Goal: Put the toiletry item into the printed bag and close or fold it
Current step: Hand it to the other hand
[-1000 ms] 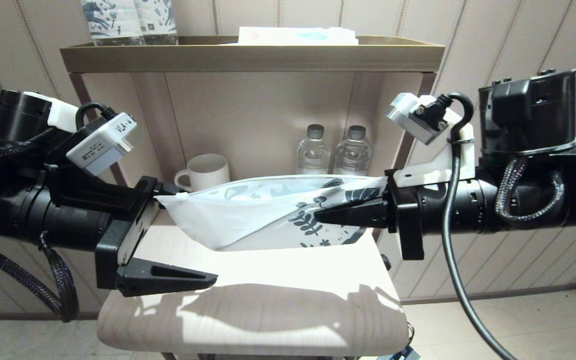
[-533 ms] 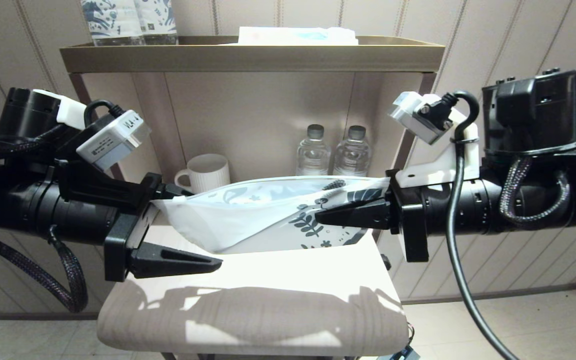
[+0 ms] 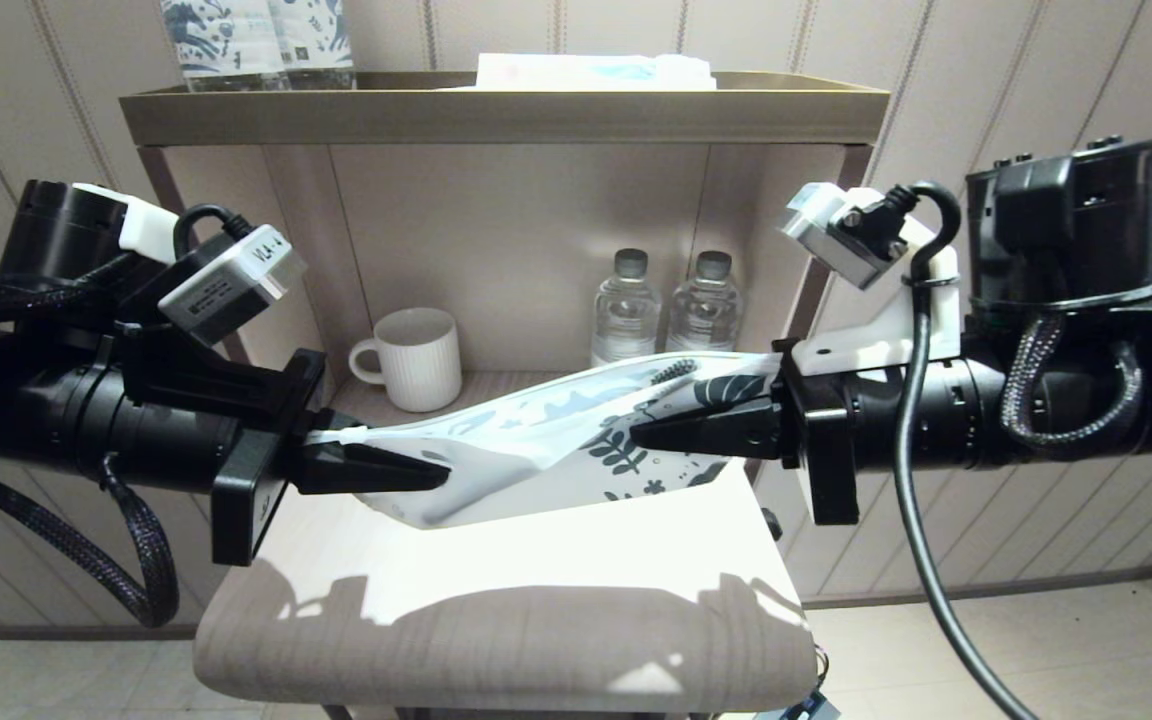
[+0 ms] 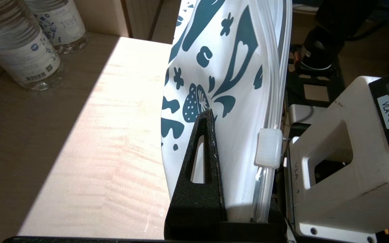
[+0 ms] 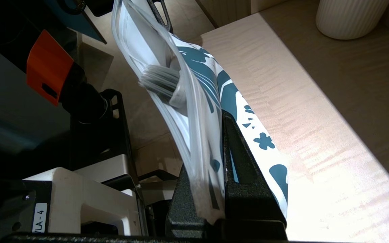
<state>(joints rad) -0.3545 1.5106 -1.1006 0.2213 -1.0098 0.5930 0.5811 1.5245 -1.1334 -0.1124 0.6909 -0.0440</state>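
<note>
Bag stretched level between both arms above the tabletop, long axis running left to right. Printed bag was pinched at its plain end by the left gripper, fingers clamped together on the plastic just beside the zip slider, and at its leaf-printed end by the right gripper, fingers likewise shut on the pouch. Toiletry item sat inside the bag, its bristle head showing through the clear strip near the right gripper's end; the handle was hidden by the white plastic. Zip track ran along the upper edge, so the slider lay on the left fingers' side and would likely need to travel toward the right arm to seal. Bag sagged a little in the middle, its lower edge hanging clear of the tabletop. Behind stood a shelf unit with a white mug and two water bottles, well back from the bag; room to slide looked fair.
</note>
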